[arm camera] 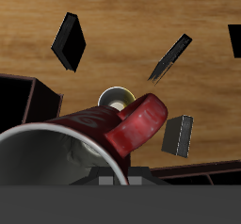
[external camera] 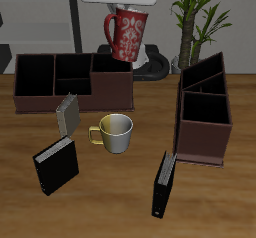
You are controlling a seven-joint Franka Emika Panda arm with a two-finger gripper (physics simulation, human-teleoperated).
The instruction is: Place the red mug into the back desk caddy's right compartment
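Observation:
The red mug, with a white ornate pattern, hangs in the air under my gripper, which is shut on its rim. It is tilted, with its handle toward the left. It hangs over the back edge of the back desk caddy, a long, low dark brown box, close to that caddy's right compartment. In the wrist view the mug and its handle fill the frame just before the gripper, with a corner of the caddy beside it.
A cream-yellow mug stands in front of the caddy. A small grey book leans by the caddy's front wall. Two black books stand near the front edge. A taller angled caddy and a plant are on the other side.

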